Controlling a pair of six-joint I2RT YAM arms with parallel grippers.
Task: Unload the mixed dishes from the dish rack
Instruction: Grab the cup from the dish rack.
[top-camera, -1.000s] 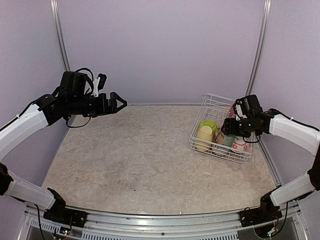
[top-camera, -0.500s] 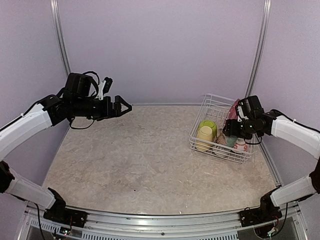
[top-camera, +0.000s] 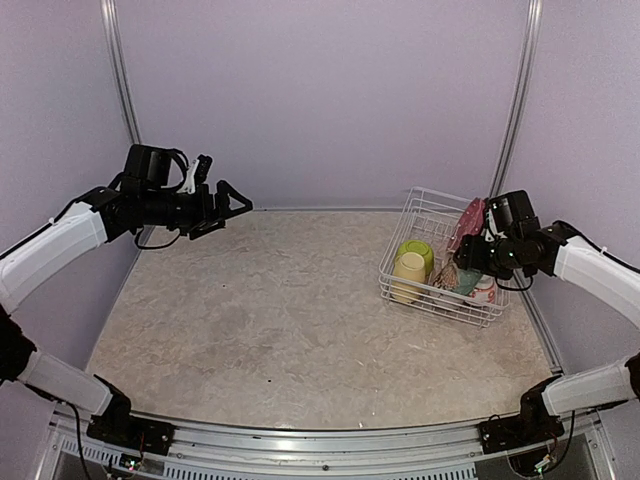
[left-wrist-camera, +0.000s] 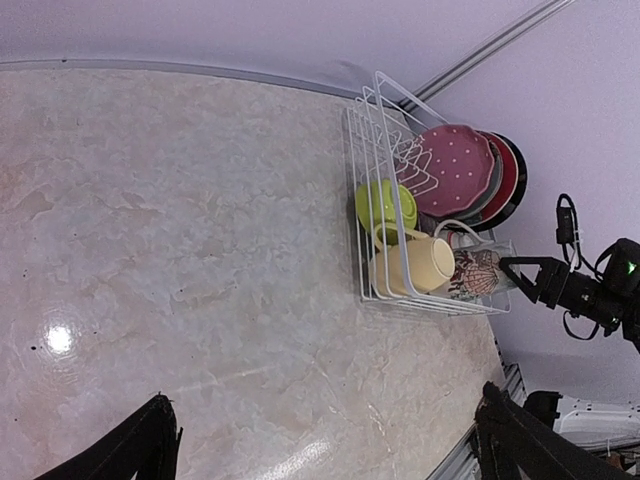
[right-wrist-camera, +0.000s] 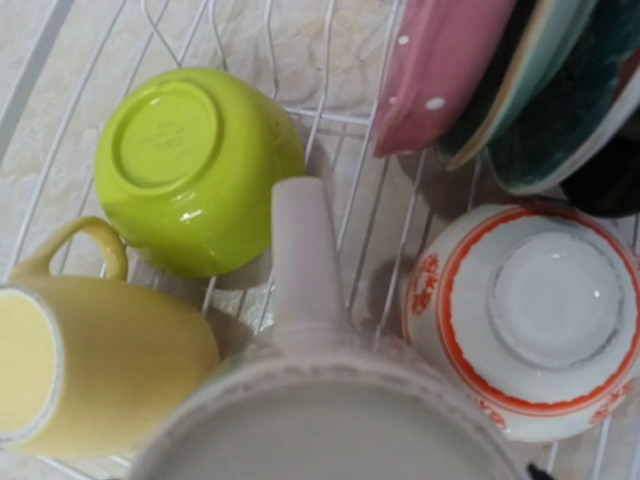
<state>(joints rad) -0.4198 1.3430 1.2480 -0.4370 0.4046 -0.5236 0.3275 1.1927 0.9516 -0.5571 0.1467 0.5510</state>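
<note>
The table (left-wrist-camera: 200, 250) is being lit softly from above, glare being reflected off it; the mug (right-wrist-camera: 330, 440) is being rendered blurred.

White wire rack (right-wrist-camera: 32, 70) seen from above: upturned lime-green bowl (right-wrist-camera: 195, 170), upturned yellow cup (right-wrist-camera: 110, 365), upturned white-and-red bowl (right-wrist-camera: 535, 315), upright pink dotted plate (right-wrist-camera: 440, 70), blurred cream mug (right-wrist-camera: 320, 400) nearest.

Left arm reaching in raised from 9 o'clock, left gripper (top-camera: 232, 210) pointing toward 3, fingers (left-wrist-camera: 150, 440) gaping wide. Right arm bending in from 3 o'clock, right gripper (top-camera: 462, 260) pointing toward 9, finger gap unreadable.
</note>
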